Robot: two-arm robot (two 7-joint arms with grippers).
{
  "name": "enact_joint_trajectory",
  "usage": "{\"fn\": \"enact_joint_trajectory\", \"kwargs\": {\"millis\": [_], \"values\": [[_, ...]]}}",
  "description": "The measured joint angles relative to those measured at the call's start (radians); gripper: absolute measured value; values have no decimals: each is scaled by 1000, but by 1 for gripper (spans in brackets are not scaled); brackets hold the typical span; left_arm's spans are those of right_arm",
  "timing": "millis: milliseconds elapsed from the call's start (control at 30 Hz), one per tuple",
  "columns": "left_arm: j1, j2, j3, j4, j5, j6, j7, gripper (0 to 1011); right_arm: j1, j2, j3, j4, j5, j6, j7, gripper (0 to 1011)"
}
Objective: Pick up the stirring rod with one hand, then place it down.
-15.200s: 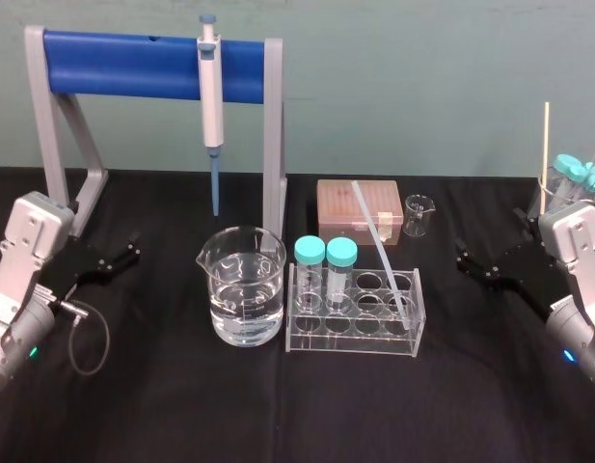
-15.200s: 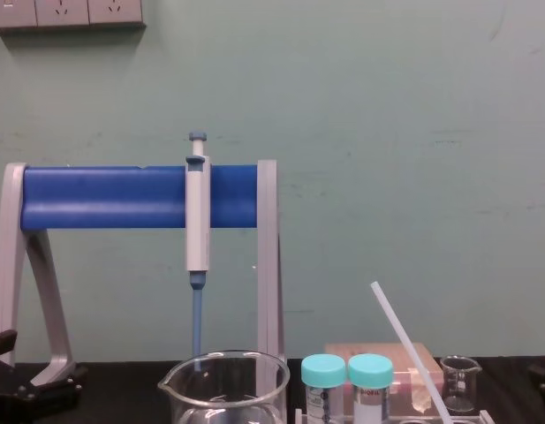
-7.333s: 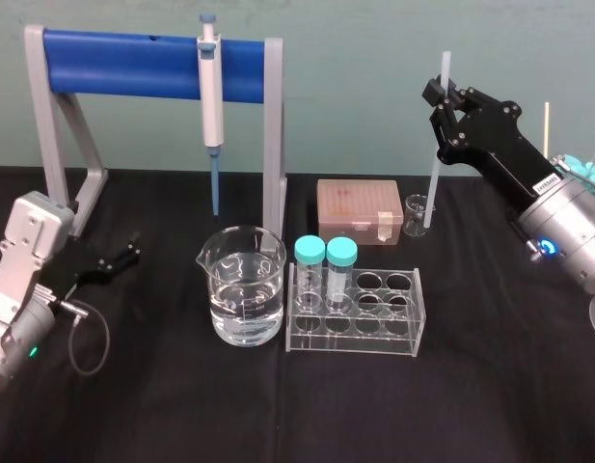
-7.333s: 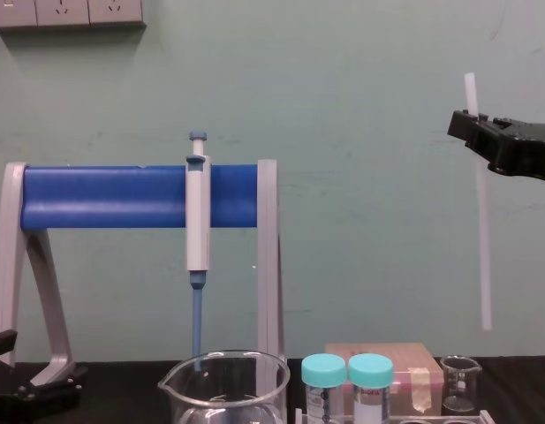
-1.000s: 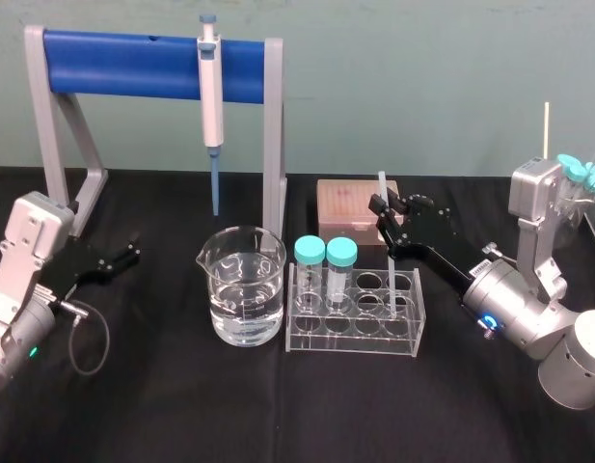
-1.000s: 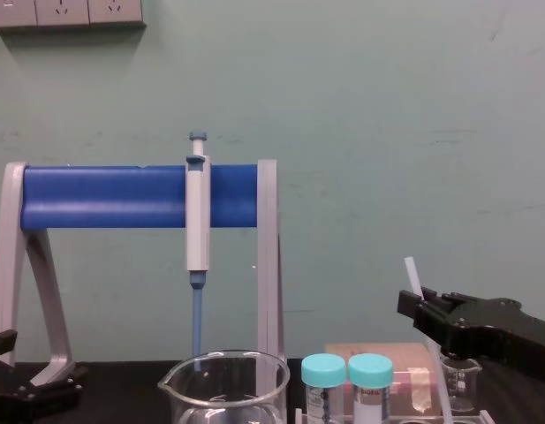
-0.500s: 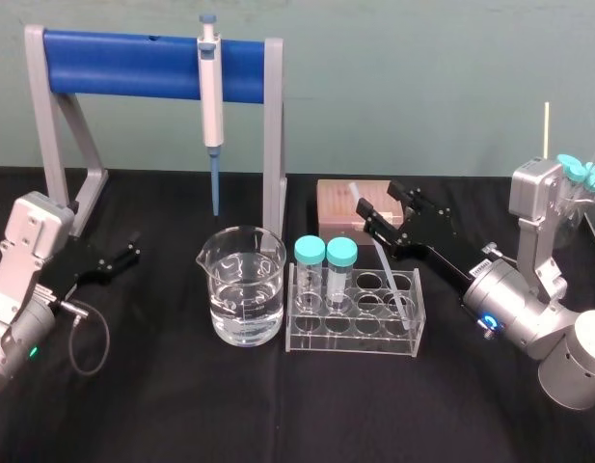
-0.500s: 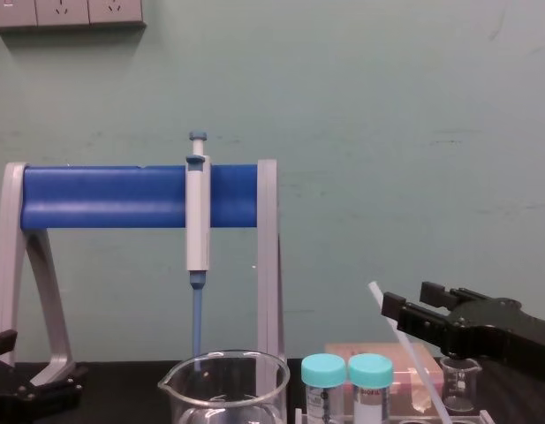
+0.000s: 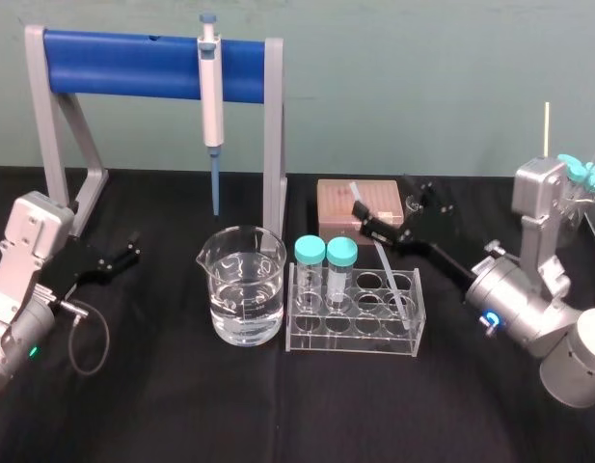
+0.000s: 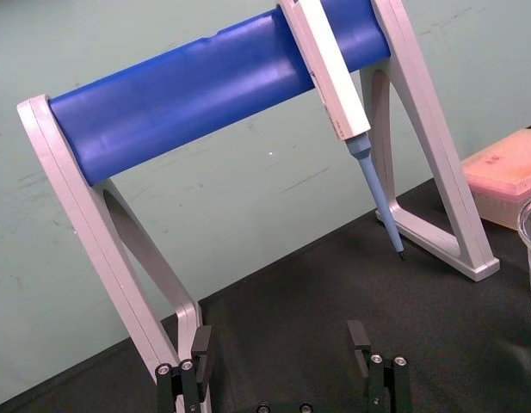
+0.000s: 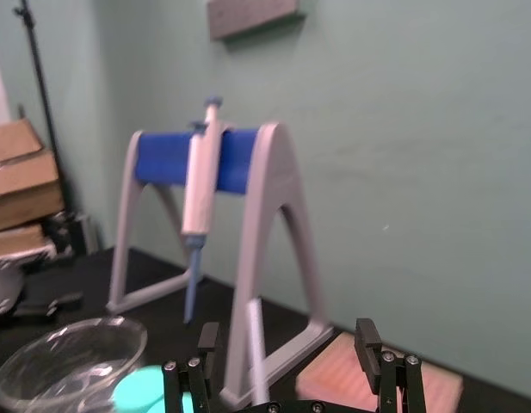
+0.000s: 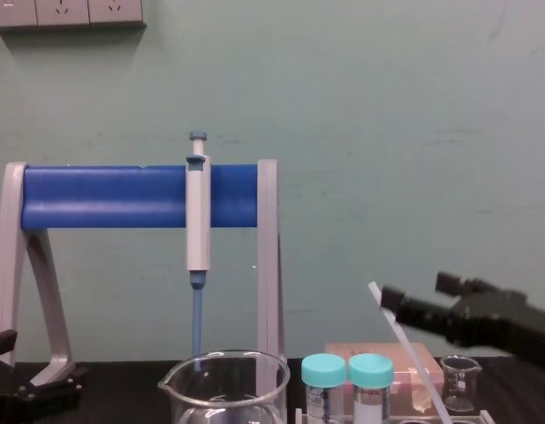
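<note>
Head view shows us the long, thin, translucent white stirring rod point(image 9: 385, 260) leaning in the clear acrylic test-tube rack point(image 9: 355, 333). Its lower end is down in a well on the rack's right and its upper end slants back to the left, over the flat pink tip box point(image 9: 347, 214). The black right gripper point(image 9: 384, 198) reaches in from the right at the height of the rod's top. Its fingers are spread wide, one on either side of the rod, and we see neither pressing on it. The right wrist view agrees: the rod point(image 11: 255, 340) stands in the gap, nearer one finger.

We judge that the rack is carrying the rod, not the grip. This moment alone could be the start of a grasp or the end of the put-down. A grasp would call for closing squarely on the upper part. A retreat would call for backing straight out along the arm's line, so that neither finger knocks the rod over.

Close by are two teal-capped tubes point(image 9: 325, 253) in the rack. A water-filled glass beaker point(image 9: 244, 289) sits to their left and a small empty glass beaker point(image 12: 460, 382) sits behind. Farther back, a white-and-blue pipette point(image 9: 211, 92) hangs on the grey stand with its blue crossbar point(image 9: 133, 50). The black left gripper point(image 9: 119, 258) lies parked on the black table point(image 9: 181, 405), well to the left, with its fingers apart.
</note>
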Motion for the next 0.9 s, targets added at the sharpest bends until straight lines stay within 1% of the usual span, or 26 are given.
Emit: {"fn": "enact_joint_trajectory", "kwargs": {"millis": [100, 133, 200, 233, 333, 367, 400, 433, 533, 567, 600, 667, 900], "values": [[0, 0, 0, 0, 0, 0, 0, 1000, -1, -4, 25, -14, 0, -17, -28, 1000], [0, 0, 0, 0, 0, 0, 0, 1001, -4, -7, 40, -21, -1, -27, -47, 1000], [0, 0, 0, 0, 0, 0, 0, 1000, -7, -10, 57, -27, -8, -37, -72, 1000], [0, 0, 0, 0, 0, 0, 0, 1000, -12, -14, 75, -32, -21, -47, -105, 1000], [0, 0, 0, 0, 0, 0, 0, 1001, -20, -19, 97, -35, -52, -48, -167, 1000], [0, 0, 0, 0, 0, 0, 0, 1000, -25, -21, 107, -37, -76, -36, -207, 1000], [0, 0, 0, 0, 0, 0, 0, 1000, -27, -22, 111, -38, -85, -28, -222, 1000], [0, 0, 0, 0, 0, 0, 0, 1001, -33, -22, 117, -38, -108, 1, -260, 1000], [0, 0, 0, 0, 0, 0, 0, 1000, -41, -23, 124, -37, -132, 46, -299, 1000], [0, 0, 0, 0, 0, 0, 0, 1001, -45, -23, 128, -34, -142, 69, -313, 1000], [0, 0, 0, 0, 0, 0, 0, 1000, -45, -23, 128, -34, -142, 69, -313, 1000], [0, 0, 0, 0, 0, 0, 0, 1001, -51, -23, 133, -30, -157, 103, -326, 1000], [0, 0, 0, 0, 0, 0, 0, 1000, -50, -23, 133, -29, -157, 101, -326, 1000]]}}
